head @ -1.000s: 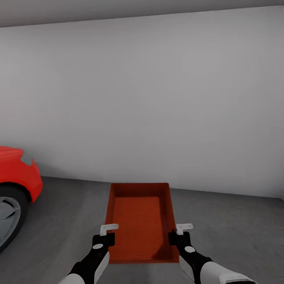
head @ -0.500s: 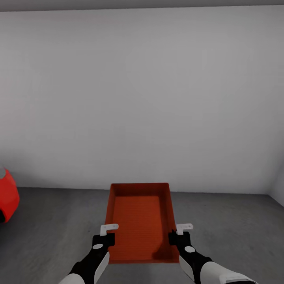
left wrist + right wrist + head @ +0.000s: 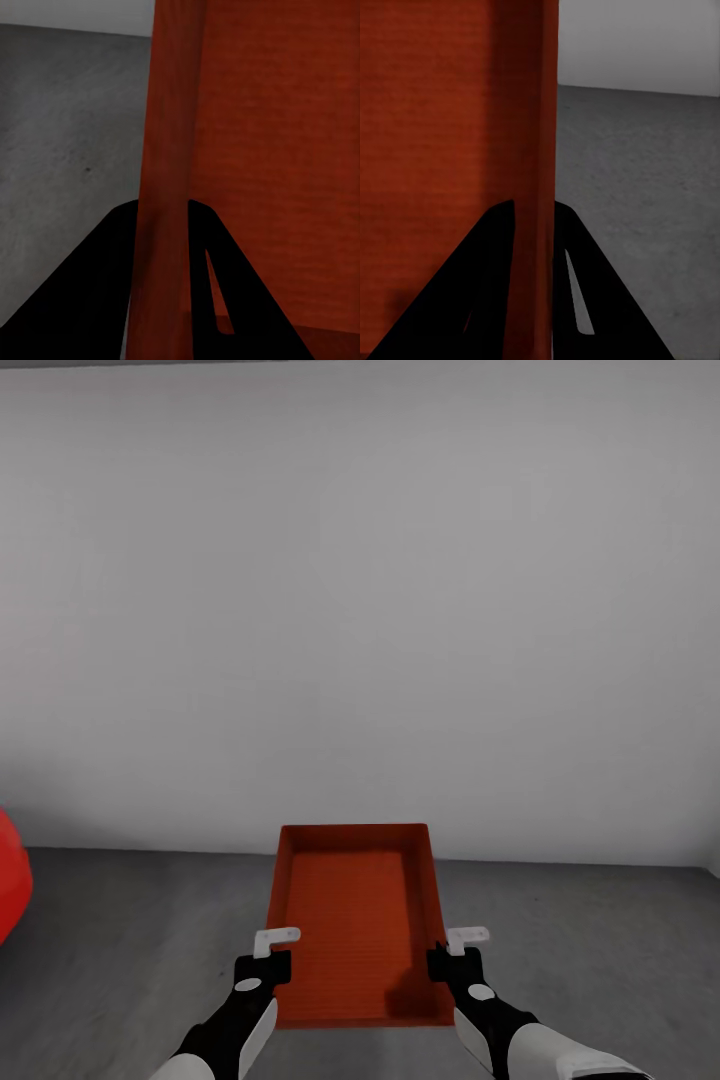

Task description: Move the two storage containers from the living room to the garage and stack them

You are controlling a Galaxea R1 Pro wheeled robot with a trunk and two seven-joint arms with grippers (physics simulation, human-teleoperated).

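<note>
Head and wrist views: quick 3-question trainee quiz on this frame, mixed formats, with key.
1. True or false: each gripper pinches one side wall of the storage container.
2. Multiple choice: what stands at the head view's left edge? A) a blue sofa B) part of a red car C) a glass table
3. Fill in: under the container lies a grey concrete ____.

Key
1. True: the left gripper and the right gripper each have fingers on both faces of a wall; the wrist views confirm it.
2. B
3. floor
</note>
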